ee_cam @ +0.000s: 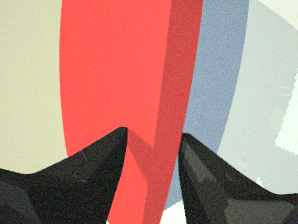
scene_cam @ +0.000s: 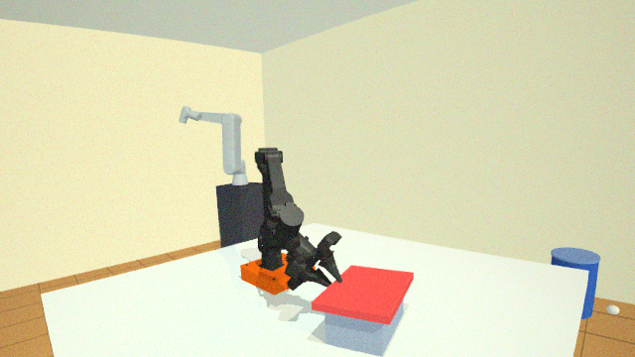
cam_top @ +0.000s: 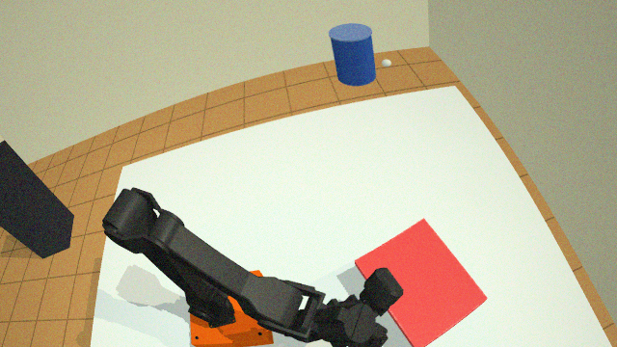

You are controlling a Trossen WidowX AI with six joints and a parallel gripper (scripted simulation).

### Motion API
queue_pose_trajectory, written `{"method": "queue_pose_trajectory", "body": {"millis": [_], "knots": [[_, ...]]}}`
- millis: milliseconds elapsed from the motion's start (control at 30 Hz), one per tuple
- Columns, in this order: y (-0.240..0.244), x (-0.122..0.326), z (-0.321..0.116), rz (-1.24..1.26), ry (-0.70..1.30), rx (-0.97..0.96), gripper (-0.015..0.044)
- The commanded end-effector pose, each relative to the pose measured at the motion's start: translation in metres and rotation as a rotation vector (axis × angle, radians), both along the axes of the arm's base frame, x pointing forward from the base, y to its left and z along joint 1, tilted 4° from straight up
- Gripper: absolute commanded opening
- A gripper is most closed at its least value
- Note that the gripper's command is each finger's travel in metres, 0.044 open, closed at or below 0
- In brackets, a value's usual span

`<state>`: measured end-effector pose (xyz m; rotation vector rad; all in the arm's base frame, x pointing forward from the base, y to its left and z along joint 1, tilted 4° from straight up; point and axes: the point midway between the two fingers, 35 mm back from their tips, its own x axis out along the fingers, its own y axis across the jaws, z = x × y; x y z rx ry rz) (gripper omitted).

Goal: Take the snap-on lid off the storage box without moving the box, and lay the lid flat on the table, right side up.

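The flat red lid sits level on top of the blue-grey storage box, which stands on the white table. The lid overhangs the box walls. My gripper is shut on the lid's edge on the side facing the arm base, with one finger over the top face and the other under the rim. In the top view the fingertips are hidden behind the wrist. No gap between lid and box can be made out.
The orange arm base stands close to the box. Beyond the table are a blue cylinder, a small white ball, and a dark pedestal bearing a grey arm.
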<state>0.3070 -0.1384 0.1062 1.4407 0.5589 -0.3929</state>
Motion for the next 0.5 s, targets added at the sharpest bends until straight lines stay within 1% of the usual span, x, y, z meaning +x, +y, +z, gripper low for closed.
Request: {"method": "queue_pose_trajectory", "body": {"millis": [0, 467], "knots": [[0.0001, -0.0003, 0.0028, 0.0, -0.004, -0.003, 0.0], [0.0006, -0.0013, 0.0055, 0.0, -0.004, -0.003, 0.0]]}}
